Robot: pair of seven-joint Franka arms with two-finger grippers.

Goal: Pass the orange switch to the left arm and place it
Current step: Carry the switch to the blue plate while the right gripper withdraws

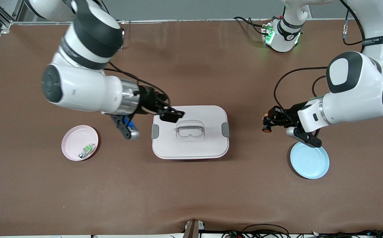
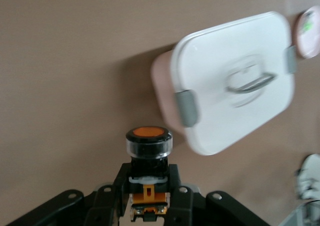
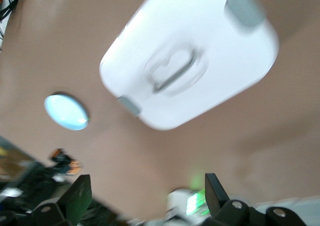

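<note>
The orange switch (image 1: 266, 129) is a tiny black cylinder with an orange cap. My left gripper (image 1: 269, 123) is shut on it and holds it in the air over bare table between the box and the blue plate. In the left wrist view the switch (image 2: 148, 145) sits upright between the jaws of the left gripper (image 2: 148, 182). The white box (image 1: 190, 132) with a grey handle stands mid-table; it also shows in the left wrist view (image 2: 235, 81) and the right wrist view (image 3: 190, 56). My right gripper (image 1: 172, 115) is open and empty over the box's corner toward the right arm's end. In the right wrist view the right gripper (image 3: 146, 193) is open.
A pink plate (image 1: 74, 138) holding a small green and clear component (image 1: 87, 150) lies toward the right arm's end. A blue plate (image 1: 312, 163) lies toward the left arm's end, under the left wrist, and shows in the right wrist view (image 3: 66, 111).
</note>
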